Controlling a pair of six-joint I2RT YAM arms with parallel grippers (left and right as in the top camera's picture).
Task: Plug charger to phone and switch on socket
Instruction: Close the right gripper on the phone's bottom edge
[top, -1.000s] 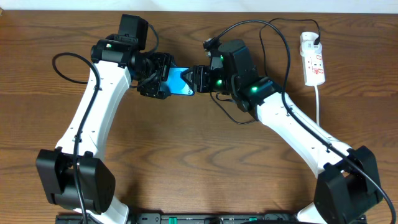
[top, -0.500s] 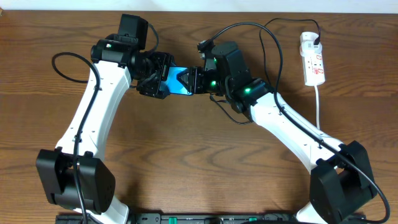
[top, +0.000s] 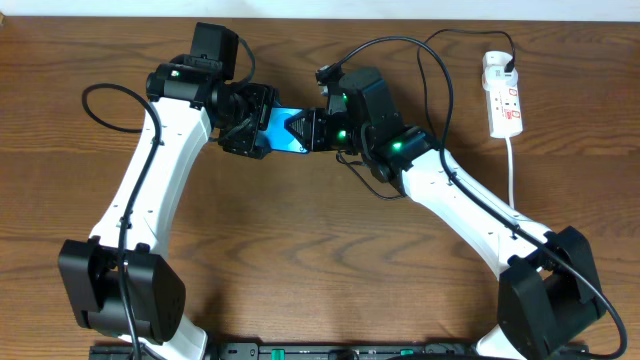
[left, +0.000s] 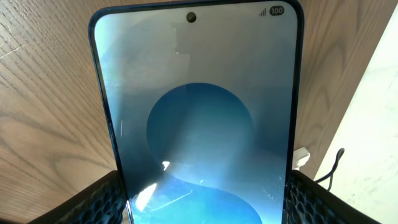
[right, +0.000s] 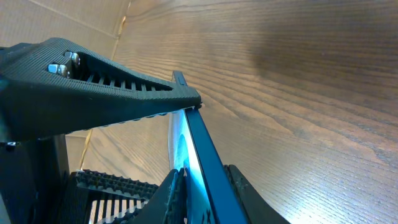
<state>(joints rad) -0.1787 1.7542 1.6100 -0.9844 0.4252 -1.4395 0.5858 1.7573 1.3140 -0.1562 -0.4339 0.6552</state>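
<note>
Left gripper (top: 266, 128) first: it is clamped on the phone (left: 199, 124), its ribbed pads (left: 102, 199) bearing on the two long edges about midway along, and it holds the handset over the far middle of the table (top: 300, 280). Your right gripper (top: 316, 130) sits at one short end of the phone. From the right wrist view one finger reaches the corner of the edge-on handset, and the jaws are closing, but you cannot tell whether they carry the connector. Treat the phone as rigid and fairly light, with slick glass that is likely to skate under a face grip. Keep the hold on the black edges as it is now, and expect it to pivot if the right arm pushes off-axis. Its screen is bright blue with a darker disc in the middle, a camera dot and a "100" mark at the top. Well apart on the right lies the socket (top: 503, 100), a white strip with red marks and a thick white cord. The charger (top: 497, 63) has its black plug seated at the strip's far end. Its thin cable is probably limp, so pinch it just behind the tip, which is too small to make out.
</note>
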